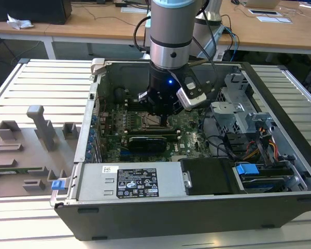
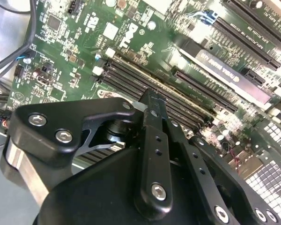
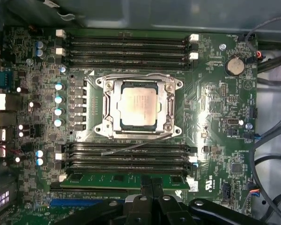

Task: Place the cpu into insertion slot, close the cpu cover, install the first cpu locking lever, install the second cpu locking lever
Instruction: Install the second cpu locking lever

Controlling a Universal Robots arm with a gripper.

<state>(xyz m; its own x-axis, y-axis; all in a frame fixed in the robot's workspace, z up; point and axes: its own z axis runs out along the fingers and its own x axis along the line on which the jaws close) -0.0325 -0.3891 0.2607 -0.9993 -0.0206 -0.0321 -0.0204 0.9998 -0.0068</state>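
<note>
One cpu (image 3: 139,104) sitting in insertion slot (image 3: 113,123) on motherboard (image 3: 215,117), cpu cover (image 3: 166,107) lying closed over it, per first wrist view. Thin lever (image 3: 131,148) resting loose across memory slots just beside. Second wrist view showing gripper (image 2: 148,101) fingers (image 2: 152,117) pressing together, holding nothing. Exterior view showing arm (image 1: 169,36) hanging inside open computer case (image 1: 280,104).

The arm (image 1: 169,36) comes straight down into the open case (image 1: 280,155), wrist vertical. Its gripper (image 2: 147,101) hangs just above the motherboard (image 3: 215,122), black fingers (image 2: 152,140) pressed together, holding nothing.
</note>
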